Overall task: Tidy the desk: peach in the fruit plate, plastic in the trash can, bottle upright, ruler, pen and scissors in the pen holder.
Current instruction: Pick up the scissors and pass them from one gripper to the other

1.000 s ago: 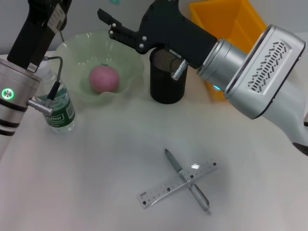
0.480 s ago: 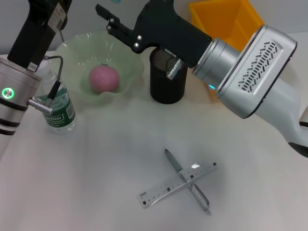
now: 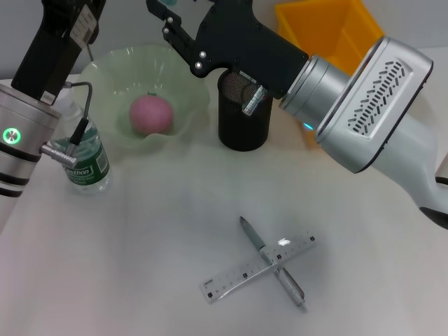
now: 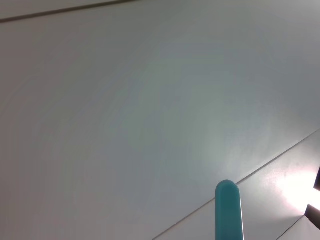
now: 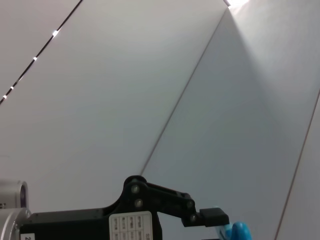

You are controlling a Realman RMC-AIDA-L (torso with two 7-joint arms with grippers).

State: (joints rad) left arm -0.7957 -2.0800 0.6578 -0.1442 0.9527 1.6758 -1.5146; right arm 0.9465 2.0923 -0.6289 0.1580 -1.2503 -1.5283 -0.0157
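While raised, right hand (image 3: 162, 8) above fruit plate (image 3: 112, 66)

Since a second ago: right gripper (image 3: 155, 5) partly closed and shifted slightly toward the far edge of the head view, its fingers now cut by the frame top above the fruit plate (image 3: 105, 77). Right arm's silver forearm shifted slightly left, still right of the pen holder (image 3: 243, 129).
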